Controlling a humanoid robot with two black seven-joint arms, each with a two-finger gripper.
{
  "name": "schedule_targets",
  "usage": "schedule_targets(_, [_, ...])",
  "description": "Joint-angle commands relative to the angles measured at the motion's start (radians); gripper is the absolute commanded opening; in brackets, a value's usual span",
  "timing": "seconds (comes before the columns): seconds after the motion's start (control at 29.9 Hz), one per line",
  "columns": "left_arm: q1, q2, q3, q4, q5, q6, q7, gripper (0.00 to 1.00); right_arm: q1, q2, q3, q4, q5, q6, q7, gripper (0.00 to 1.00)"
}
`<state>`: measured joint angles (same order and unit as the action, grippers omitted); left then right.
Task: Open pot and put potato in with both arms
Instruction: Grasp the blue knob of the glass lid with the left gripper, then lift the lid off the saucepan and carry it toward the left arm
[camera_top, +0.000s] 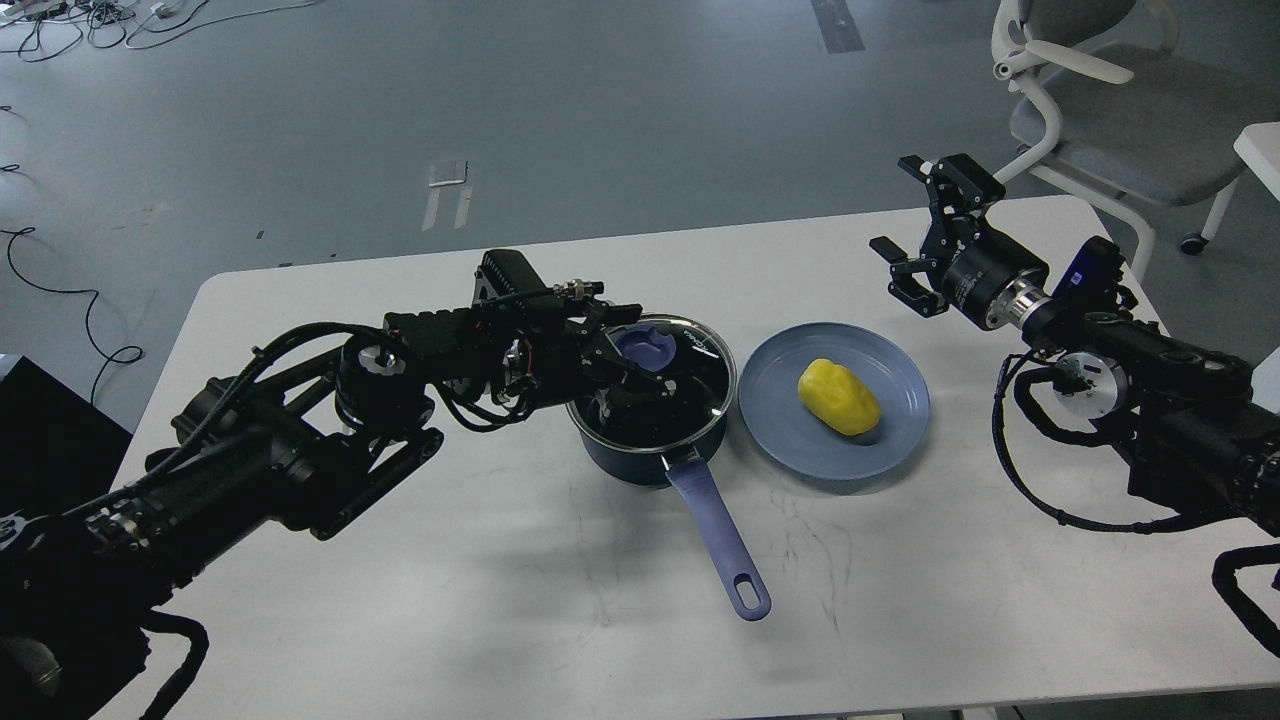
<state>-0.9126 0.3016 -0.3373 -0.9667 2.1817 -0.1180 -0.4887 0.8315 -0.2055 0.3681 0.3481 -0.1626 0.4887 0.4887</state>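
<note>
The dark navy pot (640, 455) stands mid-table with its glass lid (680, 385) on and its long periwinkle handle (715, 530) pointing toward me. My left gripper (612, 352) lies low over the lid's left side, right beside the periwinkle knob (648, 345). Its dark fingers blend with the lid, but they are open and do not hold the knob. The yellow potato (838, 396) lies on a blue-grey plate (785, 425) right of the pot. My right gripper (897, 218) hovers open and empty above the table, beyond the plate's far right.
A white and grey office chair (1090, 90) stands behind the table's far right corner. A white surface edge (1262, 150) shows at the right border. Cables lie on the floor at far left.
</note>
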Motion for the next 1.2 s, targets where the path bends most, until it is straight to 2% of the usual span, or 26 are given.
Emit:
schedule_targets(0.0, [0.006, -0.001, 0.000, 0.000, -0.010, 0.000, 0.000, 0.98, 0.000, 0.002, 0.000, 0.000, 0.000, 0.000, 0.000, 1.00])
schedule_targets(0.23, [0.026, 0.004, -0.003, 0.002, -0.031, 0.018, 0.000, 0.93, -0.002, 0.005, -0.001, 0.002, 0.000, 0.000, 0.000, 1.00])
schedule_targets(0.3, [0.026, 0.008, 0.000, 0.002, -0.042, 0.021, 0.000, 0.85, -0.002, 0.005, -0.001, 0.002, 0.000, 0.000, 0.000, 1.00])
schedule_targets(0.37, [0.026, 0.011, 0.000, 0.005, -0.051, 0.021, 0.000, 0.61, -0.002, 0.005, -0.001, 0.002, 0.000, 0.000, 0.000, 1.00])
schedule_targets(0.4, [0.026, 0.013, -0.002, 0.005, -0.049, 0.021, 0.000, 0.53, -0.002, 0.005, -0.001, 0.002, 0.000, 0.000, 0.000, 1.00])
schedule_targets(0.43, [0.026, 0.014, -0.006, 0.005, -0.051, 0.021, 0.000, 0.35, -0.002, 0.005, -0.001, 0.002, 0.000, 0.000, 0.000, 1.00])
schedule_targets(0.47, [0.026, 0.013, -0.006, 0.005, -0.051, 0.021, 0.000, 0.30, -0.002, 0.005, -0.001, 0.002, 0.000, 0.000, 0.000, 1.00])
schedule_targets(0.57, [0.023, 0.016, -0.008, 0.005, -0.057, 0.023, 0.000, 0.22, -0.002, 0.006, -0.003, 0.002, -0.002, 0.000, 0.000, 1.00])
schedule_targets(0.8, [0.006, 0.049, -0.012, -0.021, -0.094, 0.024, 0.000, 0.15, -0.002, 0.006, -0.001, 0.002, -0.002, 0.000, 0.000, 1.00])
schedule_targets(1.0, [-0.110, 0.216, -0.008, -0.122, -0.177, 0.032, 0.000, 0.16, 0.001, 0.003, -0.001, 0.002, -0.002, 0.000, 0.000, 1.00])
schedule_targets(1.17, [-0.106, 0.378, 0.000, -0.161, -0.178, 0.087, 0.000, 0.16, 0.001, 0.002, -0.001, 0.002, -0.002, 0.000, 0.000, 1.00])
